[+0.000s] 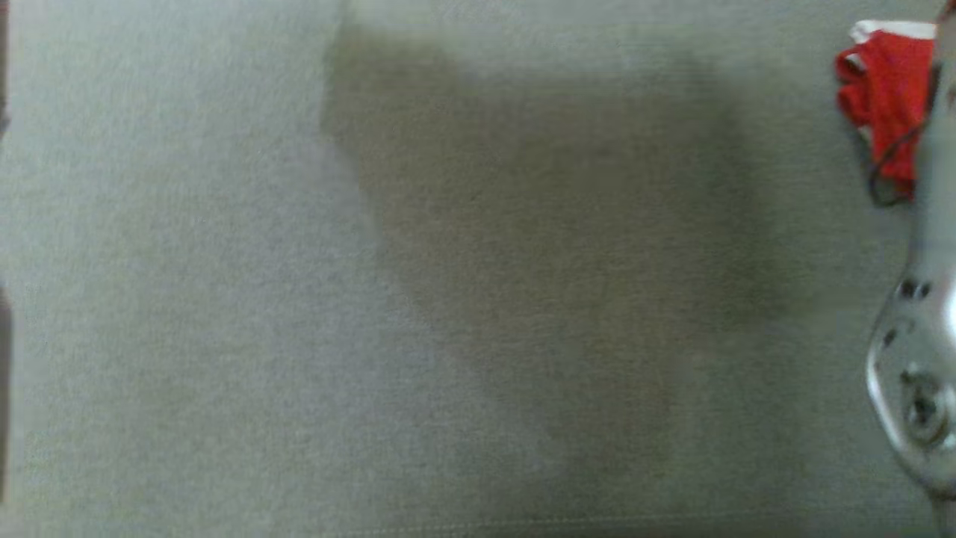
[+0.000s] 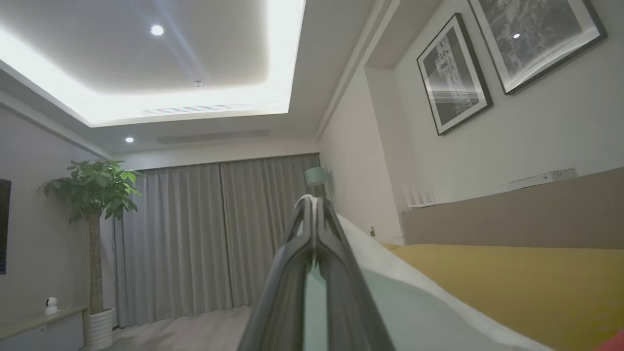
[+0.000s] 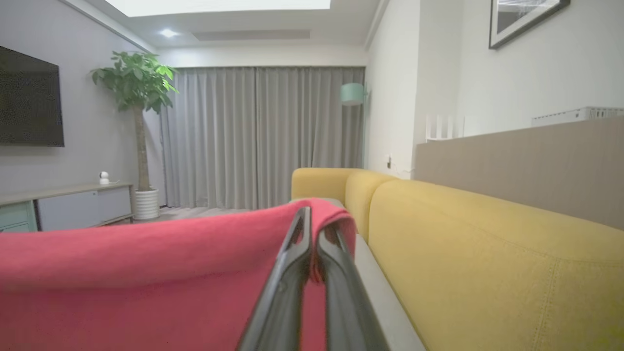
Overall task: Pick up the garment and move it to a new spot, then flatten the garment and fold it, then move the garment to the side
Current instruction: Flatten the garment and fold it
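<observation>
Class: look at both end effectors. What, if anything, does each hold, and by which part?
Right end effector: shut against the red fabric garment's folded top edge; a true grip cannot be told. Left end effector: shut, holding the garment's white edge.

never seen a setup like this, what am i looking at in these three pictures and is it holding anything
This is a wheeled robot with two arms. The head camera looks down on a grey cushion, with a red garment at its far right beside a pale forearm. Each of the other two pictures comes from a wrist camera looking along that arm's dark fingers. The left tool is shut, holding the garment's white edge. The right tool is shut and lies against the red garment beside a yellow sofa back; whether it grips the cloth is unclear.
</observation>
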